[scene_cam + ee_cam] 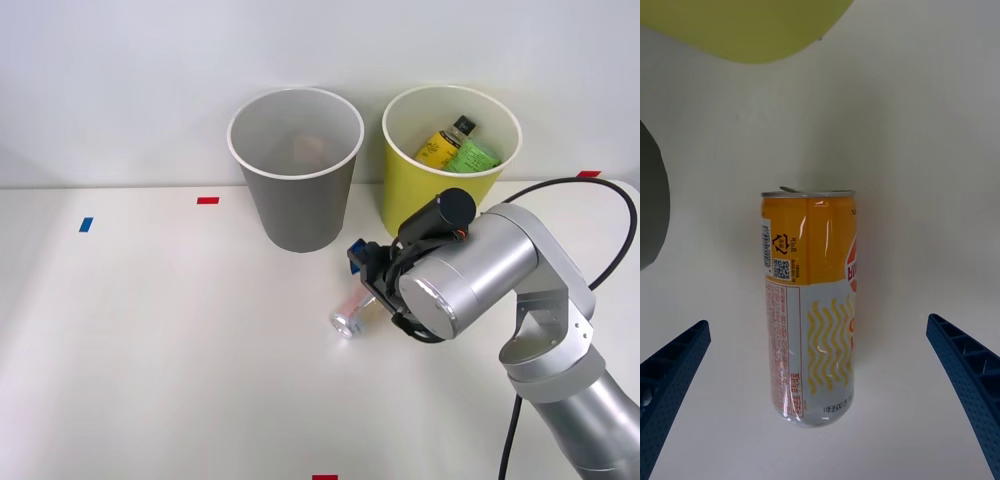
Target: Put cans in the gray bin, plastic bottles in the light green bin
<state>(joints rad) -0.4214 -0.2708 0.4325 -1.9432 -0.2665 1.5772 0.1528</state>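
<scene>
White table (150, 350) w/ red and blue tape marks; wrist cam shows can (811, 307) lying flat betw. wide-open right gripper (820, 397).

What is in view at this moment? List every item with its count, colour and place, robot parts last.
can: 1, orange and white with a silver end, lying on its side on the table in front of the bins
gray bin: 1, gray with white rim, back of the table, left of the other bin
light green bin: 1, yellow-green with white rim, back right
plastic bottles: 2, one yellow-labelled with dark cap, one green-labelled, inside the light green bin
tape marks: red and blue, on the table
table: 1, white
right gripper: 1, blue ribbed fingers open on either side of the can, not touching it
</scene>
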